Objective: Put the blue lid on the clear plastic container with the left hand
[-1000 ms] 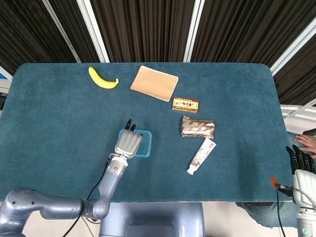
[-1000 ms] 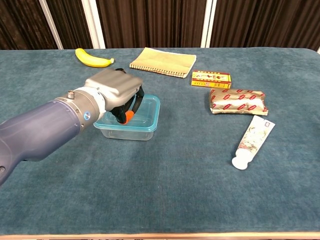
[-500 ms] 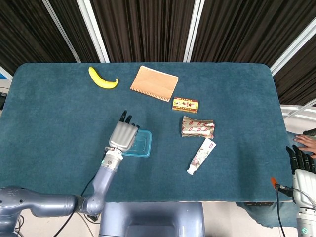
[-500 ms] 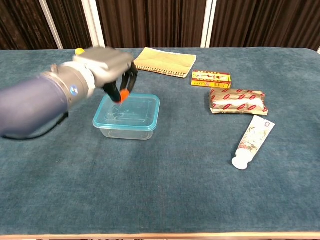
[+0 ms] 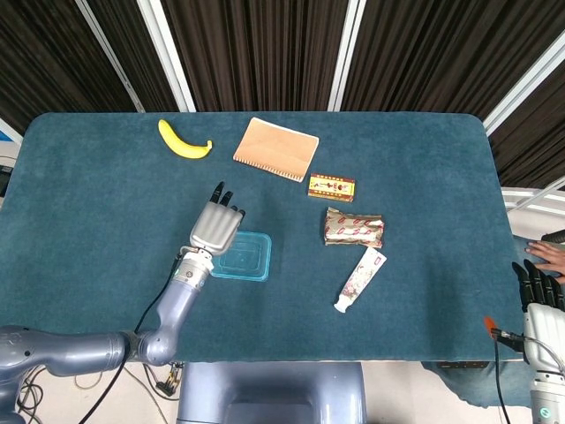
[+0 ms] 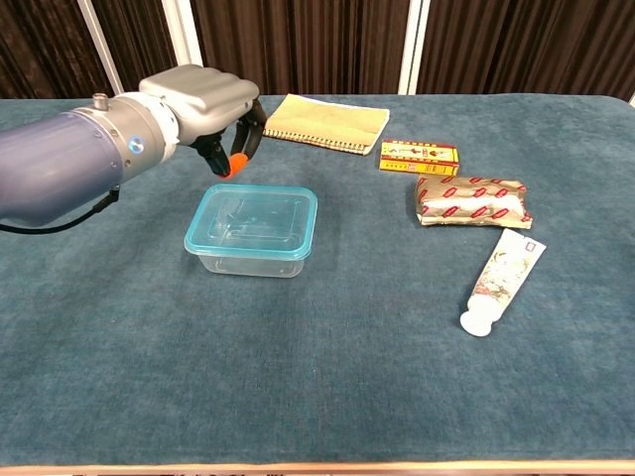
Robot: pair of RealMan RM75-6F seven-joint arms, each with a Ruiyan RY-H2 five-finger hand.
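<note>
A: I've lifted my left hand (image 6: 213, 104) off the blue lid (image 6: 253, 218) since a second ago; it's now up toward the frame's upper left.

B: Holding anything?

A: Nothing, fingers loosely curled. The lid sits on the clear plastic container (image 6: 250, 256), left of centre, so I'm clearing away.

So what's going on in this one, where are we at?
The blue lid sits on the clear plastic container at the table's middle. The left hand hovers above and behind it, holding nothing, fingers curled downward. The right hand hangs off the table's right edge, idle. A banana, a notebook, a small box, a wrapped packet and a tube lie untouched.
</note>
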